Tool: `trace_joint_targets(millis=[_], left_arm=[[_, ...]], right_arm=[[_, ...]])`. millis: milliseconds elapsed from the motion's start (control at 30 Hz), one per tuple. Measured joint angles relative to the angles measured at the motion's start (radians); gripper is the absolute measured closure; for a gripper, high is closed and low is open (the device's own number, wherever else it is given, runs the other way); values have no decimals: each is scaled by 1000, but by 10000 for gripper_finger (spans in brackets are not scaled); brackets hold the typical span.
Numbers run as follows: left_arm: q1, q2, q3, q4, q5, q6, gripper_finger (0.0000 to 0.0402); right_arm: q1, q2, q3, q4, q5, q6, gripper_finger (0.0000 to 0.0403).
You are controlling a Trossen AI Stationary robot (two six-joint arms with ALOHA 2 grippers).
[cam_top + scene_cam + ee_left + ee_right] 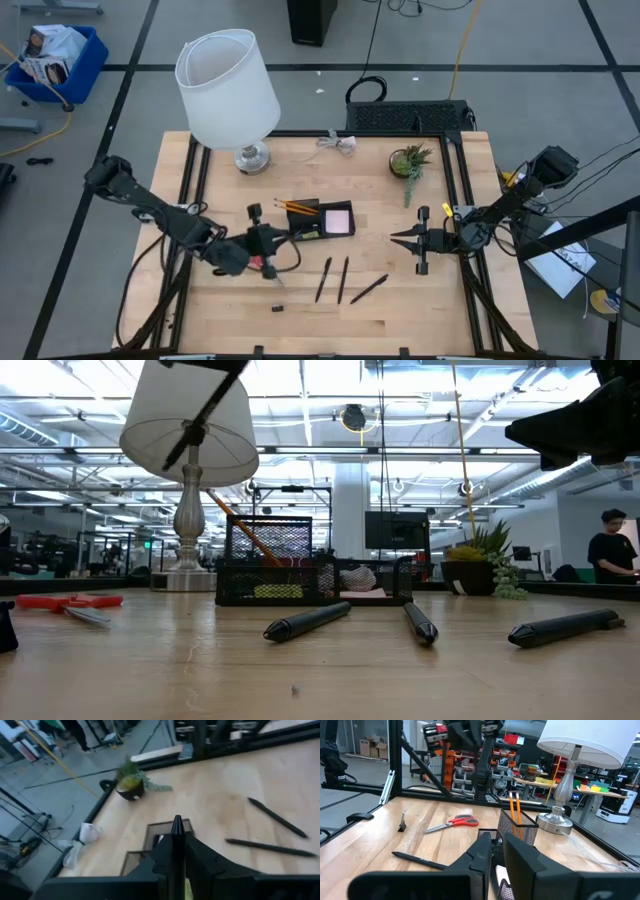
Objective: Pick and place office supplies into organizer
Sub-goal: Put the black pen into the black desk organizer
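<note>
Pale wood covers the counter point(400, 300) I am working over, and near its middle sits the black organizer point(322, 219), with a pink sticky-note pad point(339, 219) in its right compartment and orange pencils point(297, 207) leaning out of the mesh cup at its left. My left pincer point(270, 243) hangs just left of the organizer with its fingers drawn together; its wrist camera shows a slim dark pen point(177, 827) standing up between the fingers, so I read it as clamped on that pen. Red-handled scissors point(453, 823) lie on the wood on the left arm's side, partly hidden under that arm from above. Three more black pens point(344, 281) lie loose in front of the organizer, well apart from it, and a tiny dark bit point(278, 308) lies nearer the front edge. My right pincer point(404, 240) waits to the right of the organizer, pointing at it, fingers together and holding nothing I can see. Behind the organizer stands a white-shaded lamp point(229, 85), whose shade overhangs the back-left of the counter, and a small potted plant point(409, 163) sits at the back right; a pale cord point(339, 143) lies between them. From table height the three pens lie in front of the organizer. A person point(610, 555) stands far off in the room.
</note>
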Motion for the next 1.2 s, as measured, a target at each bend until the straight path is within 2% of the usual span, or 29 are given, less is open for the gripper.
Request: trace_joint_targets(millis=[200, 367, 500, 633, 800, 1000, 1200], left_arm=[[79, 0, 0, 121, 17, 95, 345], [160, 0, 0, 181, 30, 127, 361], [226, 1, 0, 232, 110, 152, 370], [293, 1, 0, 266, 210, 150, 355], [369, 21, -2, 270, 242, 158, 344], [442, 87, -63, 407, 370, 132, 342], [472, 142, -135, 525, 381, 113, 342]], right_arm=[[0, 0, 0, 0, 0, 0, 360], [0, 0, 0, 0, 0, 0, 360], [0, 0, 0, 0, 0, 0, 360], [0, 0, 0, 0, 0, 0, 360], [0, 0, 0, 0, 0, 0, 360], [0, 0, 0, -2, 0, 0, 360], [0, 0, 0, -7, 0, 0, 360]])
